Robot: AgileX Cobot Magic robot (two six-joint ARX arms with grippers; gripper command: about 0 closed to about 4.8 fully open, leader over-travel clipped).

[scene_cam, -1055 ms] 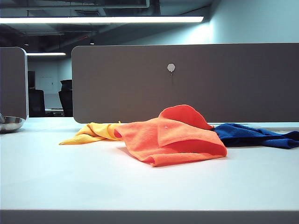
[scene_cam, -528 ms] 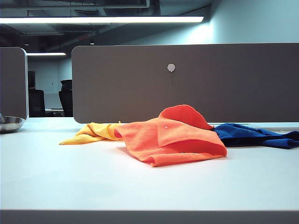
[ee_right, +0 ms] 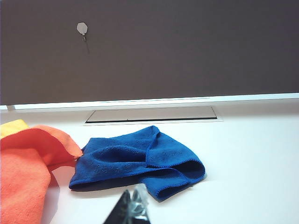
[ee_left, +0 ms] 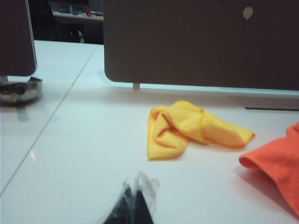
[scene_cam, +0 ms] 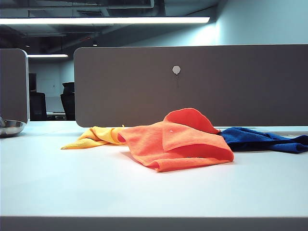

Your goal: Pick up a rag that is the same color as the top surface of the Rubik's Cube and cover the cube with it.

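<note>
The orange rag (scene_cam: 180, 139) lies heaped in a mound at the middle of the white table (scene_cam: 96, 187). Its edge also shows in the left wrist view (ee_left: 280, 163) and the right wrist view (ee_right: 23, 177). The Rubik's Cube is hidden in every view. My left gripper (ee_left: 135, 189) is shut and empty, well above bare table, short of the yellow cloth. My right gripper (ee_right: 136, 196) is shut and empty, just short of the blue cloth. Neither gripper shows in the exterior view.
A yellow cloth (scene_cam: 98, 136) (ee_left: 187, 128) lies left of the rag, a dark blue cloth (scene_cam: 260, 139) (ee_right: 135, 163) to its right. A grey partition (scene_cam: 192, 86) closes the table's back. A metal bowl (scene_cam: 9, 127) (ee_left: 18, 91) stands at the far left.
</note>
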